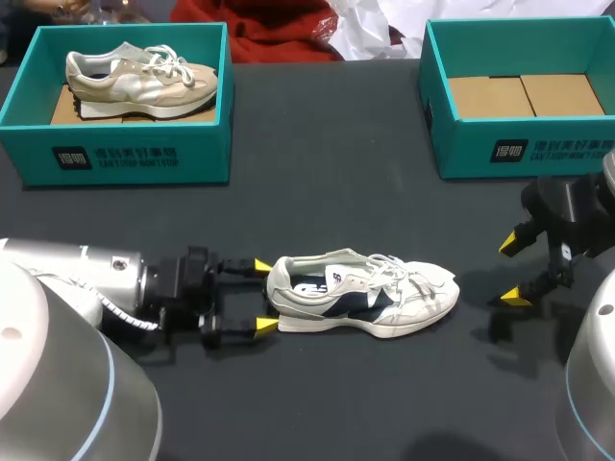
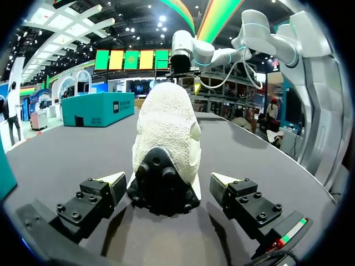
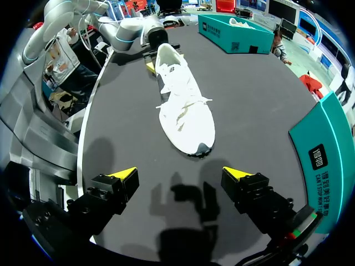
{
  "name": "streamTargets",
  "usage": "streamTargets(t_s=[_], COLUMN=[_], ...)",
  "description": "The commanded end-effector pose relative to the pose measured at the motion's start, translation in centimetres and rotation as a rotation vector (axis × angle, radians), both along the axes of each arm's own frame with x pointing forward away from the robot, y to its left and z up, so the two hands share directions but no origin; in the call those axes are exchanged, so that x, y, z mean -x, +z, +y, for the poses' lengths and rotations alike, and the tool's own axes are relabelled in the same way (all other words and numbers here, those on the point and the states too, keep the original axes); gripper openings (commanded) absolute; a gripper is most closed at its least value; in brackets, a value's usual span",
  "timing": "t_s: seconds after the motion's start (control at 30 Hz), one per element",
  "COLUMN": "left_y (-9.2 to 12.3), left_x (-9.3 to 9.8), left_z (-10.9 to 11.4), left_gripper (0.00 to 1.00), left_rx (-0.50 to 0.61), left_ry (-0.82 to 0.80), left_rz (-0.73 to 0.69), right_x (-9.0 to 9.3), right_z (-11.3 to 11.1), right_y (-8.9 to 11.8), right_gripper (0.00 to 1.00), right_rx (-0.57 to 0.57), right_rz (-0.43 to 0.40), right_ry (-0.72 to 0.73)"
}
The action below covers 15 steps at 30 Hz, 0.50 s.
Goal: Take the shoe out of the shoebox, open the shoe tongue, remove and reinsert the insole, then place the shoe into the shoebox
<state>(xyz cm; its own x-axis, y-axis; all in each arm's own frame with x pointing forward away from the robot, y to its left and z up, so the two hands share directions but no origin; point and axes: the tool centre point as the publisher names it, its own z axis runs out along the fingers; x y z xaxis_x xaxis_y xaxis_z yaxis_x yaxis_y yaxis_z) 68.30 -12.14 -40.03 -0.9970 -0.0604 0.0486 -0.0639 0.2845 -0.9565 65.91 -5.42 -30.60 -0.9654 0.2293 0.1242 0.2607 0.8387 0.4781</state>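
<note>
– Black cloth over the table (image 1: 317, 144), two boxes at the far edge, one shoe out in the middle. How far along do you make it?

– Step one looks done to me. The white leather sneaker with navy side panels (image 1: 360, 293) stands on its sole on the cloth, outside both boxes, heel toward my left arm and toe toward my right.

– And the tongue, the insole?

– Laces lie loose over the top, but I cannot tell whether the tongue is pulled open. I see no insole apart from the shoe, so I judge that part is either not begun or already finished; the pictures do not settle it. Putting the shoe into a box is certainly left.

– Grippers?

– The left gripper (image 1: 263, 296) is spread wide, one yellow tip on each side of the heel (image 2: 163, 177), close beside it but not pinching. The right gripper (image 1: 514, 271) is also spread, holding nothing, and well apart from the toe.

– What is in the boxes?

– The teal cardboard shoebox at the back left (image 1: 125, 154) holds a beige and cream sneaker (image 1: 139, 79) lying lengthwise inside. The matching teal shoebox at the back right (image 1: 519, 149) shows only its brown cardboard floor flaps (image 1: 524, 94). My guess is that this is where the white shoe goes.
</note>
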Motion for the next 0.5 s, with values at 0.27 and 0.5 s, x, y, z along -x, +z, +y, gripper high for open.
streamTargets(t_s=[0.27, 0.5], left_y=[-0.6, -0.7], left_x=[-0.5, -0.5], left_z=[-1.2, -2.0], left_gripper=[1.00, 1.00], left_rx=[-0.004, -0.003], left_ry=[-0.041, -0.052], left_rz=[0.009, 0.010], right_x=[0.2, 0.2], right_z=[0.0, 0.0], right_y=[0.0, 0.0], right_gripper=[1.00, 1.00], right_rx=[0.003, 0.003], right_rz=[-0.003, -0.003], right_ry=[-0.002, -0.002])
